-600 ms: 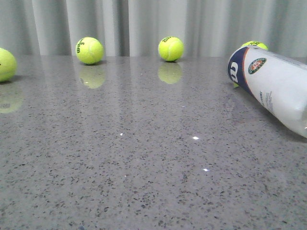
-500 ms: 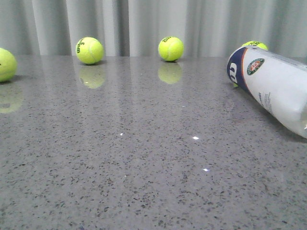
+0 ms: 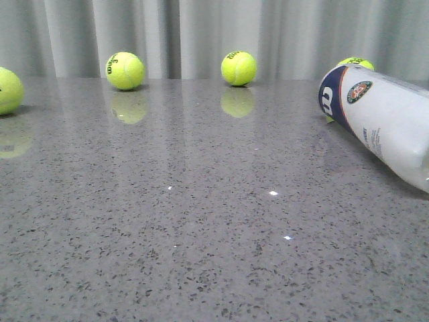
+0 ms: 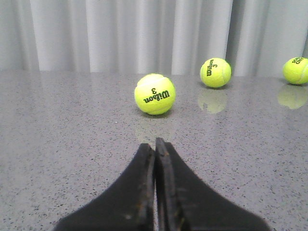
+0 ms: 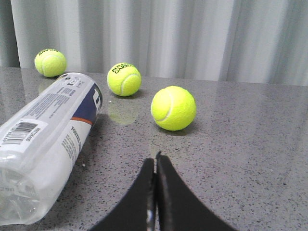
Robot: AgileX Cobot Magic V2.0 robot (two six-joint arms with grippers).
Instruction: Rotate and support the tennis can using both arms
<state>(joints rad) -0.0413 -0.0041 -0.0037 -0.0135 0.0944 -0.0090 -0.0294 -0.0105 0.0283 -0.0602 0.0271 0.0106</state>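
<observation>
Your tennis can (image 3: 382, 124) lies on its side on the grey speckled counter (image 3: 201, 221), toward the right edge, its navy end with the white W turned toward the back edge and its length running forward and rightward out of the front view. The round green-and-orange emblem sits just in front of the orange stripe, facing up. In the right wrist view the same can (image 5: 45, 139) shows its barcode and small print, with the clear end nearest the camera.

Your right gripper (image 5: 155, 161) is clenched, its two black fingers pressed together with nothing between them, hovering over bare counter just beside the can and not touching it. Your left gripper (image 4: 155, 147) is likewise closed on nothing, well apart from the can.

Along the back edge, by the grey curtain (image 3: 201, 33), you have a ball on the left (image 3: 125, 70) and a ball in the middle (image 3: 238, 68). A further ball (image 3: 356, 64) peeks out just behind the can's navy end. Another ball (image 3: 9, 90) sits at the left edge of the counter. Ahead of your left gripper lies a ball marked Wilson 3 (image 4: 154, 94); ahead of your right gripper lies a plain-faced ball (image 5: 173, 108), near the can.
</observation>
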